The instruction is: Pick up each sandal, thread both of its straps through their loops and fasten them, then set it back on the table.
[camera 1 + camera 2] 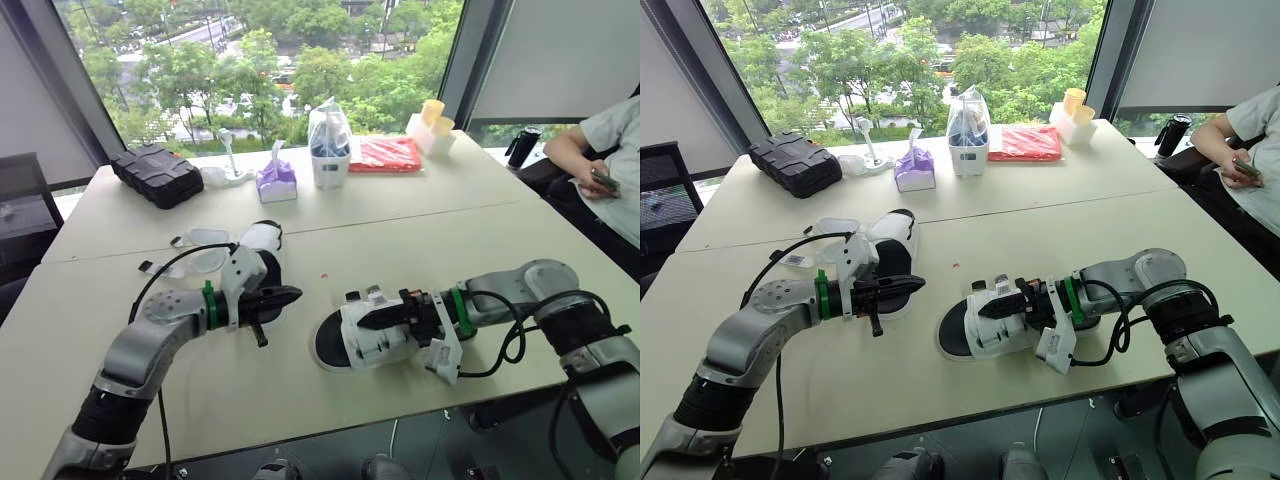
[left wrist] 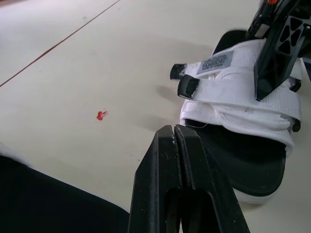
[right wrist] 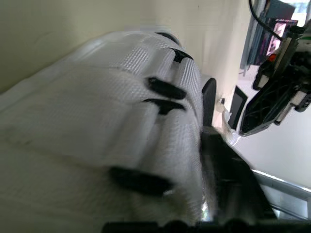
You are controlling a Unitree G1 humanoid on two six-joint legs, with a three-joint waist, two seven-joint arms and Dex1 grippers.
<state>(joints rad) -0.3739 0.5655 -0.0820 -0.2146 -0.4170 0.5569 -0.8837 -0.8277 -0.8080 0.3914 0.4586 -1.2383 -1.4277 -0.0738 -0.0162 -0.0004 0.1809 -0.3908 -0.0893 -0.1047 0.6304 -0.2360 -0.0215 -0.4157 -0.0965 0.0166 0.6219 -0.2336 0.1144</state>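
Observation:
A white sandal (image 1: 372, 340) with a black footbed lies flat on the table's front middle. My right gripper (image 1: 366, 319) lies over its upper, closing on a white strap (image 2: 233, 90); black loops (image 3: 165, 88) show along the straps. A second white sandal (image 1: 264, 245) rests further back to the left. My left gripper (image 1: 291, 296) hovers just in front of that second sandal, pointing at the first one, shut with nothing between its fingers (image 2: 165, 145).
The second sandal's open straps lie beside it. Along the far table edge stand a black case (image 1: 157, 175), a purple tissue box (image 1: 277, 182), a white container (image 1: 329, 150), a red packet (image 1: 385, 153) and cups (image 1: 432, 125). A person (image 1: 605, 160) sits at the right.

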